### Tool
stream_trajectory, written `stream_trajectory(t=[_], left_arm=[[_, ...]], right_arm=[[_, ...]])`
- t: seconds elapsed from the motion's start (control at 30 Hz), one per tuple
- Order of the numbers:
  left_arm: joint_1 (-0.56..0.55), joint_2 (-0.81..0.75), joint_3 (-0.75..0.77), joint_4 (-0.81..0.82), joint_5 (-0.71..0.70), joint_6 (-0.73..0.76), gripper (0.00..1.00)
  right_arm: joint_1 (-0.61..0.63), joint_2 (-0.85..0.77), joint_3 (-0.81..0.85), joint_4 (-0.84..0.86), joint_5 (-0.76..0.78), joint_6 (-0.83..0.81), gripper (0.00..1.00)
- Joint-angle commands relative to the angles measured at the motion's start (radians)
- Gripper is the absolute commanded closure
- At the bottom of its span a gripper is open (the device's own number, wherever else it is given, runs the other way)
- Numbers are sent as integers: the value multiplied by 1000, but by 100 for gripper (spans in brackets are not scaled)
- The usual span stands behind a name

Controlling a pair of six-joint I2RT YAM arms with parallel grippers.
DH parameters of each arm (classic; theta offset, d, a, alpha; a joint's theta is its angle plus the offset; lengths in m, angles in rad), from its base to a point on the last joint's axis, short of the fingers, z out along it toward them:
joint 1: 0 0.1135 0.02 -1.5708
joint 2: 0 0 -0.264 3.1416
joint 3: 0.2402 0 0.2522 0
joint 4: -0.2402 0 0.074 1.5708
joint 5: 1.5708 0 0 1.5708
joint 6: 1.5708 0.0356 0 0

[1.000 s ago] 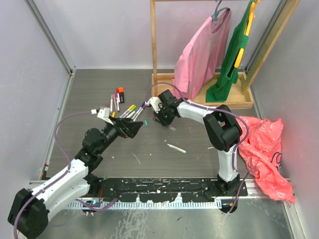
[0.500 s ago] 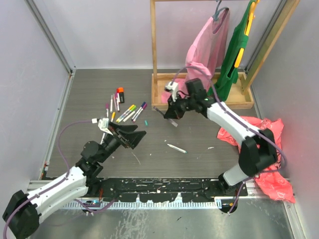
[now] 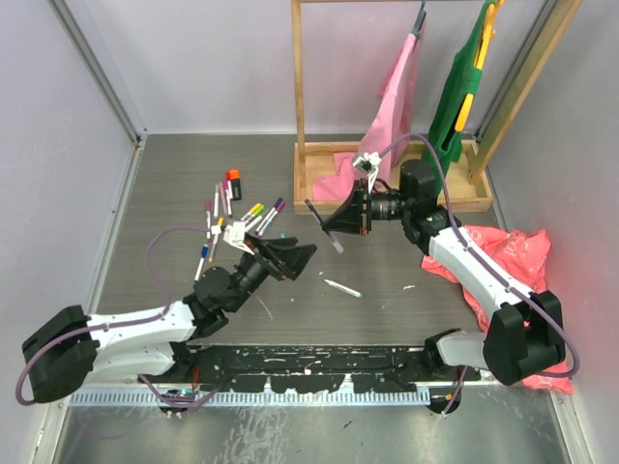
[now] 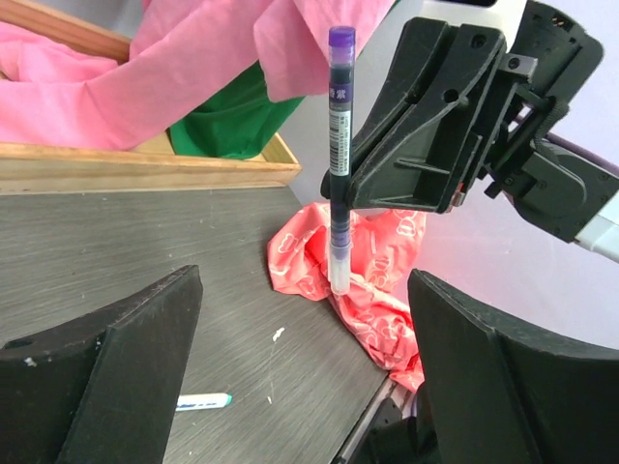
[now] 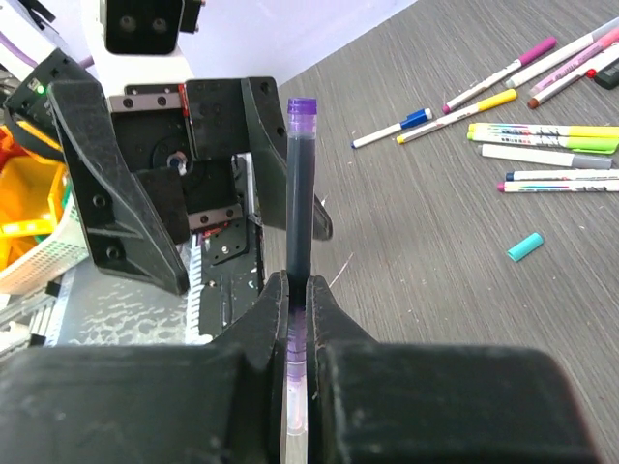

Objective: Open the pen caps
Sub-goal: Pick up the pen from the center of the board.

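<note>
Pen (image 4: 336, 193) with the purple end is pinched in your right fingers (image 5: 256, 329); left fingers (image 4: 106, 367) gape wide, other pens (image 3: 247, 215) on the bench (image 3: 387, 280).

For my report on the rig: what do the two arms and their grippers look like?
Both the left arm and the right arm have white link shells and black joints. A thin purple cable loops along each. The left gripper and the right gripper are matte black plastic with broad wedge-shaped fingers.
</note>
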Motion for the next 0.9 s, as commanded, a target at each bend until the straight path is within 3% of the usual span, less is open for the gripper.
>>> stream_trajectory(t=[0.0,0.87], left_arm=[[-46,100,80,106,-147,25,14],[-91,413,241,165,-182,-108,43]], right_arm=[[-5,8,2,117,-41,85,99],[-6,67,-9,118,-14,76,99]])
